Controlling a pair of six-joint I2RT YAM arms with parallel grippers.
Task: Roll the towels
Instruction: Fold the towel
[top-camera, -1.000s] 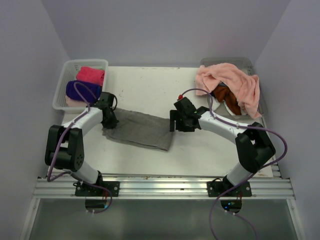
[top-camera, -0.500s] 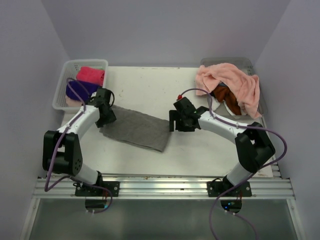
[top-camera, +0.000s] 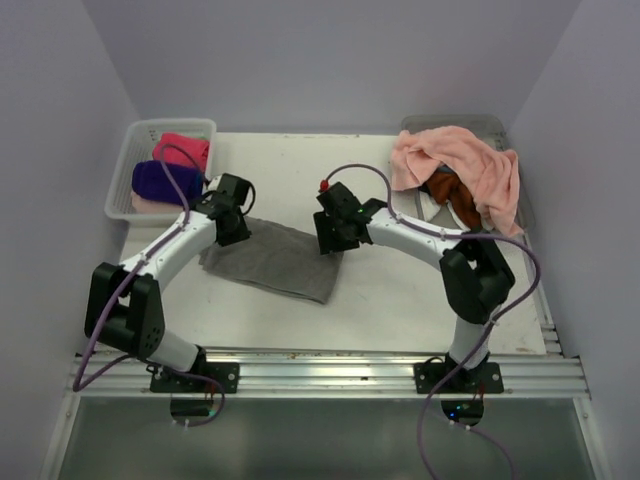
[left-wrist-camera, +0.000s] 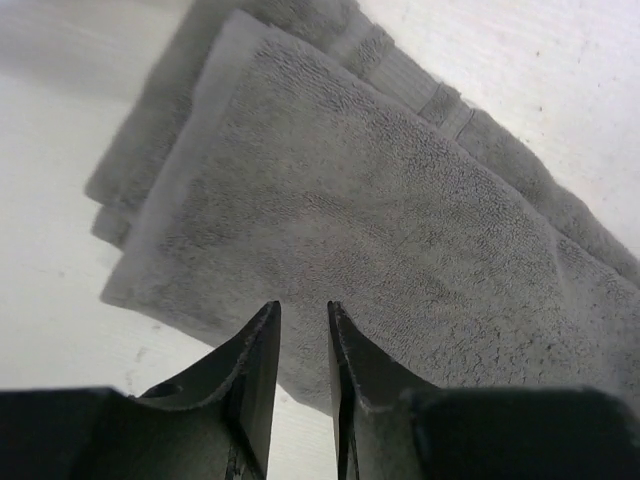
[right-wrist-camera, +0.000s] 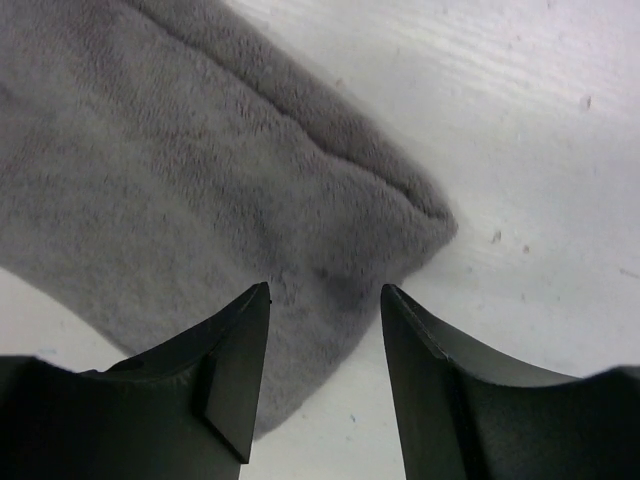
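The left tool (left-wrist-camera: 303, 312) has let go of the grey towel (top-camera: 272, 260) and hangs over its left end, jaws narrow, empty. The right tool (right-wrist-camera: 325, 292) has swung across to the right end, moderately wide, empty. The towel lies doubled and flat on the surface (top-camera: 400, 290), ready for rolling.

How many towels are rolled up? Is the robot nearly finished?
Not nearly. Done: hot pink roll and purple roll in the left basket. In hand: grey towel lies flat; left gripper and right gripper hover open over it. Left: salmon pink towel and rust orange towel heaped in the right basket.
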